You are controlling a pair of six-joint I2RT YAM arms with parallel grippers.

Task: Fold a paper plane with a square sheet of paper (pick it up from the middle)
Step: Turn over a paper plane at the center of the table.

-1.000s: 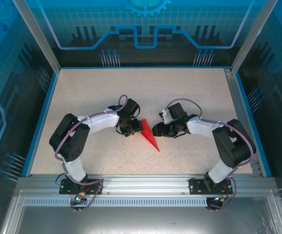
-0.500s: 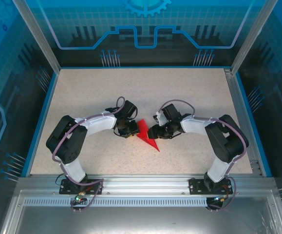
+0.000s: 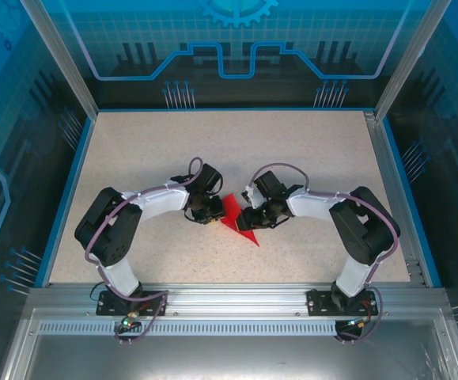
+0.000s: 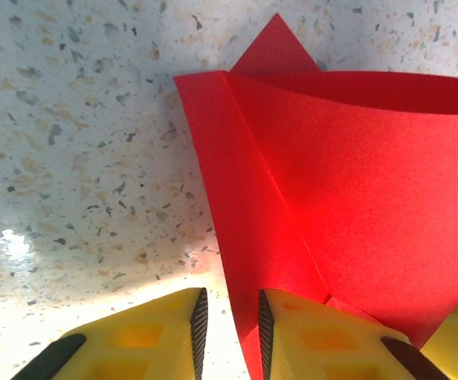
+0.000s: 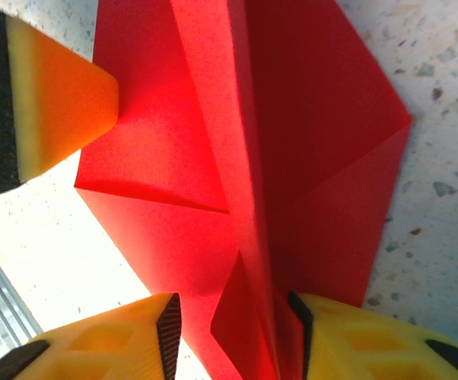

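Folds of the square sheet of paper (image 3: 236, 218) stand up on the bench (image 3: 213, 142), the left gripper (image 4: 230, 305) and right gripper (image 5: 232, 305) straddling them, jaws narrowly apart, probably to pinch a centre ridge.

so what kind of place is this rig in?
Probably a lab or demo robot cell: blue printed panels on an aluminium frame enclose a speckled tabletop, with the left arm and right arm bolted to a rail at its near edge.
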